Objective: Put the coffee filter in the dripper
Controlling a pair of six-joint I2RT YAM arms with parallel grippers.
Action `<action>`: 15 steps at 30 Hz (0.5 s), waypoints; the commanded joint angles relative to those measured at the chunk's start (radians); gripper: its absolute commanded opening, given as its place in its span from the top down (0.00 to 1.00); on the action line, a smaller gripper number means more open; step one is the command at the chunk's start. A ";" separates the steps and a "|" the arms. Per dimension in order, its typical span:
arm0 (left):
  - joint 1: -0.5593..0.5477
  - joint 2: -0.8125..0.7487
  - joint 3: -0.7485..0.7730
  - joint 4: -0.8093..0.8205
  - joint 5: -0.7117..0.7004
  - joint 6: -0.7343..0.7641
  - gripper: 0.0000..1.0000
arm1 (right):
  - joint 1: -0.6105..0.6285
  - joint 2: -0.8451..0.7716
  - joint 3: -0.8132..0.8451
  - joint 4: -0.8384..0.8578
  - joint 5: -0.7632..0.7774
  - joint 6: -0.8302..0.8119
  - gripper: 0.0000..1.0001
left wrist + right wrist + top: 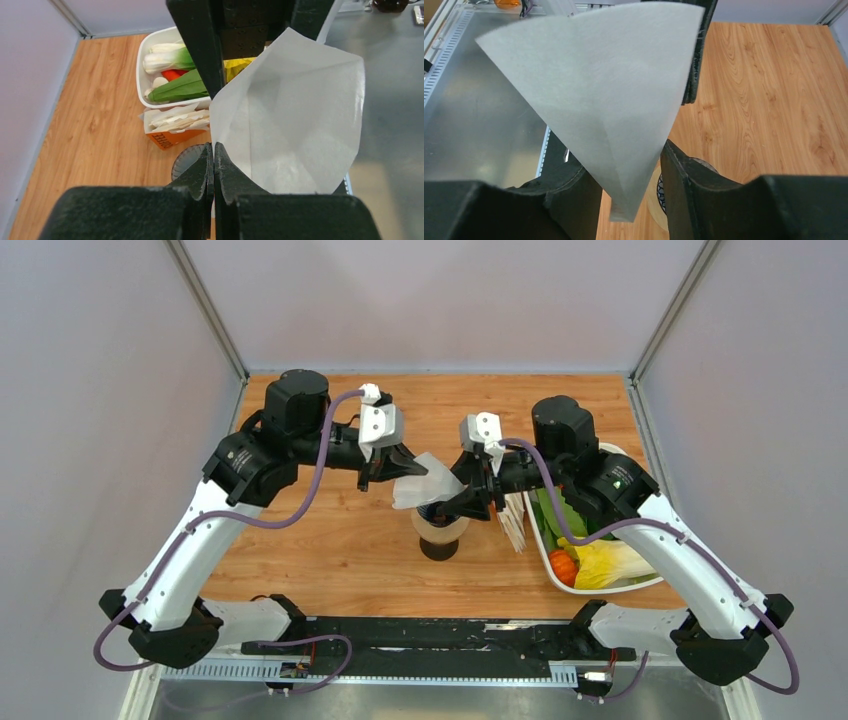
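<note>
My left gripper [393, 472] [213, 150] is shut on one edge of the coffee filter [425, 486], a thin white paper cone held in the air, open in the left wrist view [295, 110]. My right gripper [457, 502] [629, 167] is open, its fingers [684, 185] either side of the filter's pointed end [609, 95]. The dripper sits right below, mostly hidden. Its ribbed rim [186, 159] shows beside my left fingers and a patterned part [661, 192] under the filter tip. It rests on a tan ring [441, 531] above a dark vessel [438, 549].
An orange box with the upright stack of white filters [514, 523] [172, 125] stands just right of the dripper. A white tray [540, 545] [141, 70] of vegetables lies further right. The metal rail runs along the near edge [400, 672].
</note>
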 commanded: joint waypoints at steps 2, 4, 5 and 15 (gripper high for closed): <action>-0.005 0.027 0.061 0.049 -0.052 -0.162 1.00 | 0.006 -0.020 -0.020 -0.033 0.009 -0.106 0.56; -0.006 0.049 0.090 0.028 -0.084 -0.243 1.00 | 0.008 -0.032 -0.030 -0.054 0.066 -0.162 0.59; -0.006 0.071 0.103 0.015 -0.094 -0.299 1.00 | 0.008 -0.038 -0.034 -0.061 0.100 -0.187 0.61; -0.004 0.052 0.027 -0.076 -0.224 -0.605 1.00 | 0.004 -0.157 -0.106 -0.067 0.473 -0.273 0.23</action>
